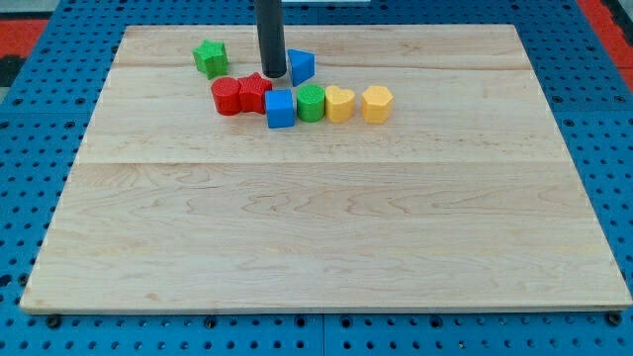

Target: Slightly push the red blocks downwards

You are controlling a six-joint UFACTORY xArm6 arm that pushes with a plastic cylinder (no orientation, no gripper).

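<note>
my tip (272, 75): no pincer, a bare rod just behind the right one of 2 red blocks (240, 95) | just left of blue block (301, 66) | board (326, 227) also holds green, blue, yellow blocks

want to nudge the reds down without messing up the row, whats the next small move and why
Probably a short push toward the view's bottom. My tip sits just above the red star-shaped block, beside the red round block. Shifting slightly to the view's left first may help, since the blue cube touches the star's right side and the blue wedge-like block sits right of my tip.
</note>
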